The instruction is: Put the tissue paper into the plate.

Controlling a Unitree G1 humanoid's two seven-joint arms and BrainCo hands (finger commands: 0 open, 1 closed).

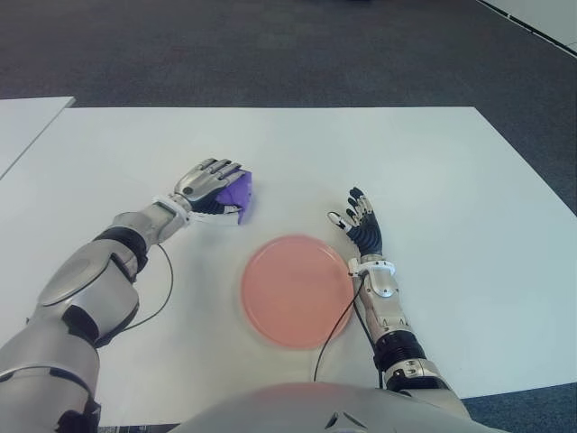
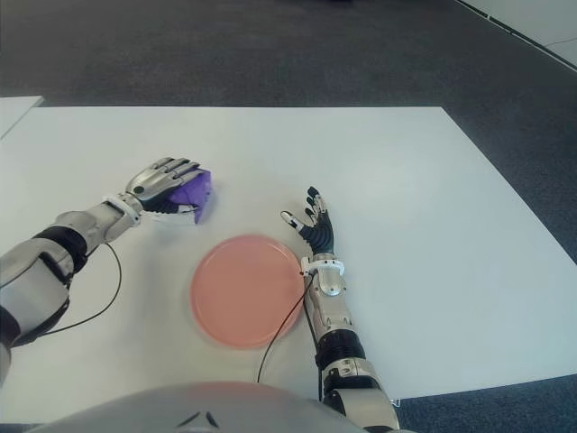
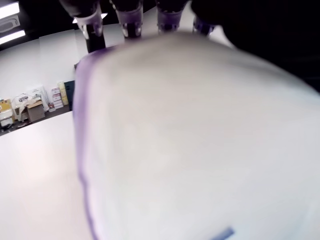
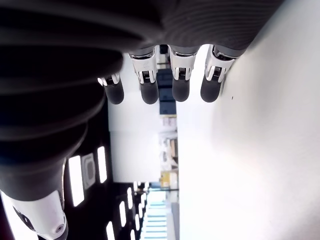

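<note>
Left hand [image 1: 209, 183]: we see its fingers [image 1: 219, 168] open over the tissue paper [image 1: 240, 196] on the table [image 1: 433, 162], beside the plate [image 1: 296, 290].
Right hand [image 1: 362, 225]: relaxed, empty, right of plate.
Risk: we judge the soft pack may slip from a shallow grasp.

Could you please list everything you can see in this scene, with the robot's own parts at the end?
tissue paper: one pack, purple, on the table to the left of the plate and farther from the robot, under the left hand's fingers.
plate: one, pink, round, on the table in front of the robot, nothing in it.
table: one main white table; the corner of a second white one shows at the far left.
floor: dark grey carpet beyond the table.
cables: two thin black ones, one running from each forearm over the table.
left hand: one, silver, fingers straight over the tissue paper.
right hand: one, black and silver, fingers spread, holding nothing, just right of the plate.
</note>
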